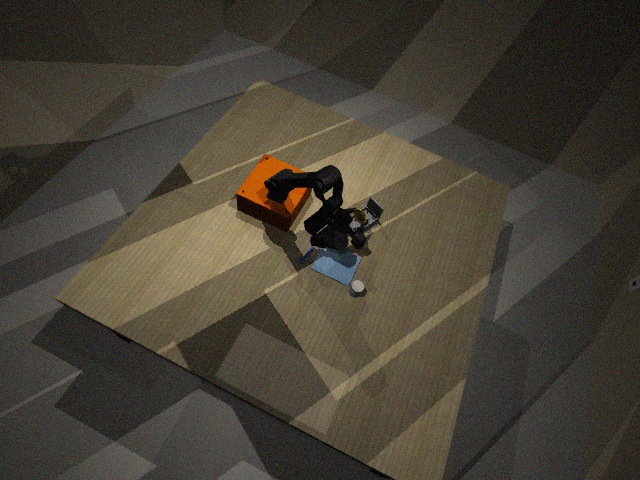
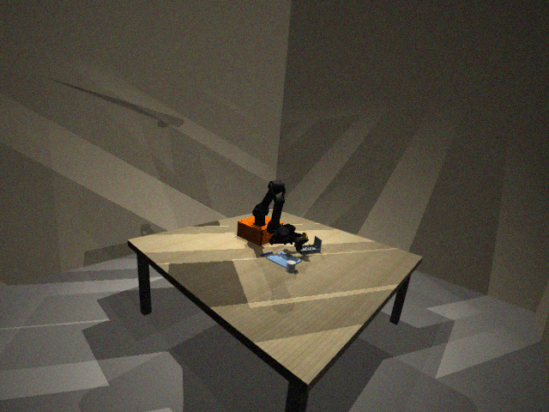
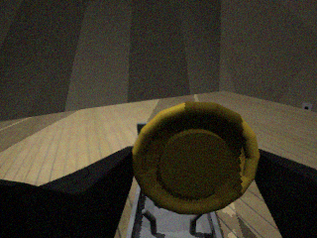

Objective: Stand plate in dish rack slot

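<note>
A yellow round plate (image 3: 194,164) (image 1: 360,215) (image 2: 305,236) is held at its two sides between the fingers of my gripper (image 3: 193,155), which is shut on it. In the wrist view the plate's face is turned to the camera, so it stands on edge. The dish rack (image 3: 134,225) (image 1: 374,207) (image 2: 317,245), grey with a dark upright panel at one end, lies below and beyond the plate. Rails of the rack show under the plate in the wrist view. Whether the plate's lower edge touches the rack or sits between rails cannot be told; the plate hides part of the rack.
A light blue flat board (image 1: 336,272) (image 2: 279,260) lies beside the arm, with a white cup (image 1: 357,286) (image 2: 291,265) at its corner and a blue object (image 1: 306,255) (image 2: 266,254) at its other side. The arm's orange base box (image 1: 258,178) (image 2: 250,233) stands behind.
</note>
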### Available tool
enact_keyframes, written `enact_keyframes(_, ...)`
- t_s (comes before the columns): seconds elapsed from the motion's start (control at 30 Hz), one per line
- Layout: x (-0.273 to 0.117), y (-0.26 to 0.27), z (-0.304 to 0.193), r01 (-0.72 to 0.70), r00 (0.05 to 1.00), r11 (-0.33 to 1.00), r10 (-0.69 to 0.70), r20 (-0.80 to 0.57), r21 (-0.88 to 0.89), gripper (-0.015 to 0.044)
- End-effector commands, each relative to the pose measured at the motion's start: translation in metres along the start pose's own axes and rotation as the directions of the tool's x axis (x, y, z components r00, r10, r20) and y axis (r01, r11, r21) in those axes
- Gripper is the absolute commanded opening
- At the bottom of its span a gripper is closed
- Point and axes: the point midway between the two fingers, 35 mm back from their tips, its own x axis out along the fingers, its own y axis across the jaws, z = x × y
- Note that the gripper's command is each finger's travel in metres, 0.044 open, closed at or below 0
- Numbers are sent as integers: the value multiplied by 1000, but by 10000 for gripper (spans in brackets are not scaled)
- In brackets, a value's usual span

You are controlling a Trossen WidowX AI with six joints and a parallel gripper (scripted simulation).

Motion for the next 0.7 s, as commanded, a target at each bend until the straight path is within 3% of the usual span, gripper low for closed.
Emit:
enact_keyframes(0.0,-3,8,2,-19,999,999,20,26,-44,0)
enact_keyframes(0.67,4,8,-18,-17,1000,999,18,21,-32,0)
